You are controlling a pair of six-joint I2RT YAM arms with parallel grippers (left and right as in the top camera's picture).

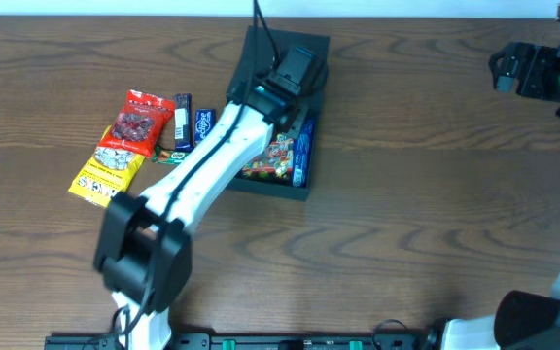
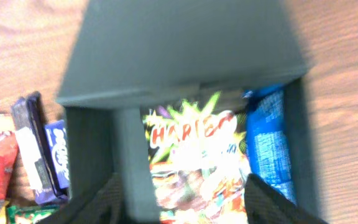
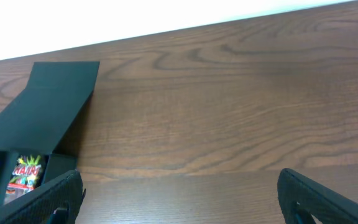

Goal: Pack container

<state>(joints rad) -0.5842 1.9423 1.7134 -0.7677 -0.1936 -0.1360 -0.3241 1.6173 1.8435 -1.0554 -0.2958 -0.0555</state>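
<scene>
Now | 1 container, lid up | inside 2: Haribo bag, blue packet | left gripper, right gripper: jaws wide

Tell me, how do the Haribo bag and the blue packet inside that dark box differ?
The Haribo bag is multicoloured with a yellow burst; the blue packet is blue with pale print. The Haribo bag is wide, the blue packet narrow and set along one wall. Both lie inside the open container.

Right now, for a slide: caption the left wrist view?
Open box holding a Haribo bag and a blue packet.
</scene>
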